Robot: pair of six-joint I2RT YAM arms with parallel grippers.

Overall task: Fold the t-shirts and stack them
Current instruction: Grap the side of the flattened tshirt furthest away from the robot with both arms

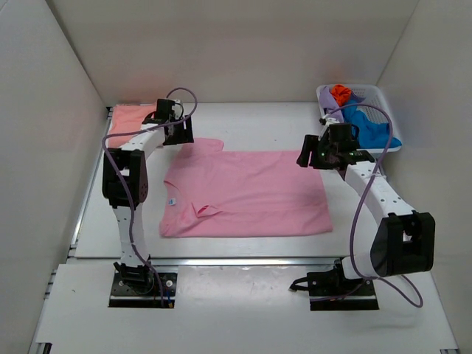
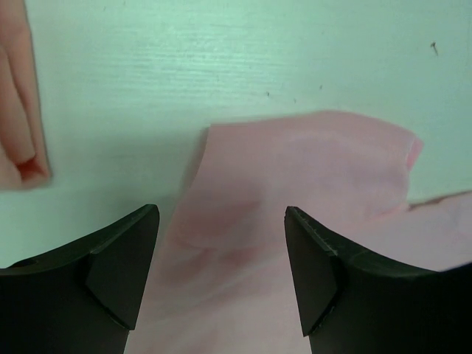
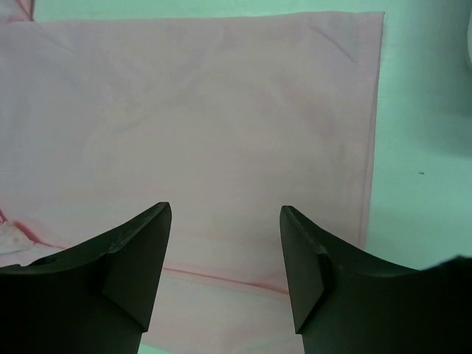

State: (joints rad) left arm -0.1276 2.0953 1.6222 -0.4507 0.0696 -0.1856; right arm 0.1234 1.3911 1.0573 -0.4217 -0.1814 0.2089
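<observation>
lying flat in the middle of the white tabletop (image 1: 258, 122), the light pink short-sleeved cloth t-shirt (image 1: 247, 195) is spread out with its collar toward the left. the salmon-peach cloth t-shirt (image 1: 127, 118) sits folded in the far left corner, just beside the pink sleeve. the left hand (image 2: 221, 273) hangs over that far sleeve, its black fingers spread wide and gripping nothing. the right hand (image 3: 225, 265) hangs over the shirt's far right hem corner, fingers likewise parted and empty. a white plastic lattice basket (image 1: 369, 88) holding blue and orange cloth stands at the far right.
</observation>
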